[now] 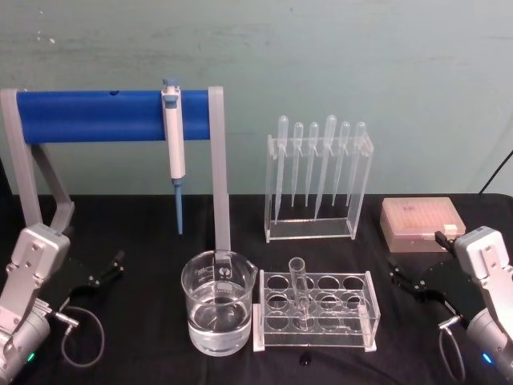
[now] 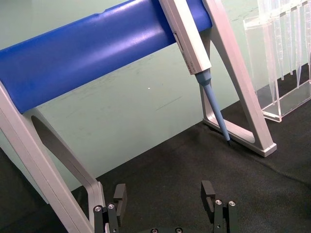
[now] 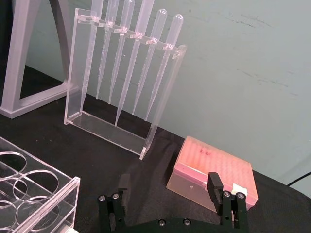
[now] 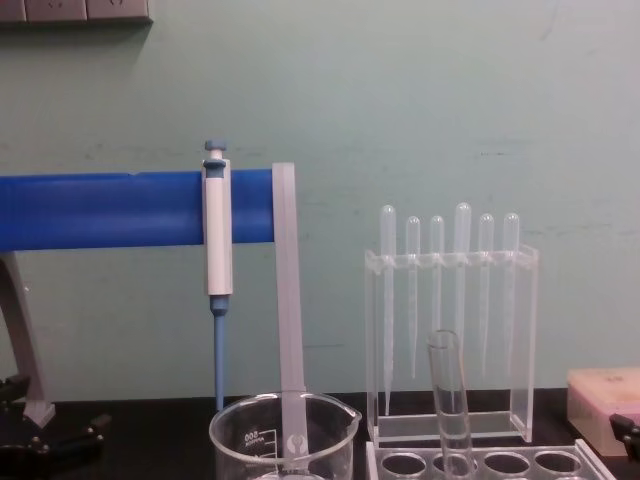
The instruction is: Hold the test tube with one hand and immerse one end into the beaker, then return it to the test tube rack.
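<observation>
The left hand [image 2: 164,190] and right hand [image 3: 168,182] rest at the near corners of the black bench [image 1: 144,353], each spread wide and empty; between them the test tube [image 1: 299,293] stands slightly tilted in the clear rack [image 1: 321,341], just right of the beaker [image 1: 218,309] of clear liquid. Behind, pipettes [image 1: 317,164] hang in a clear stand; a pipettor [image 1: 173,132] hangs from a blue bar [image 1: 88,116].

The chest view's bottom edge cuts off the lower parts of the beaker [image 4: 283,437], the test tube [image 4: 447,390] and the rack [image 4: 530,465].
</observation>
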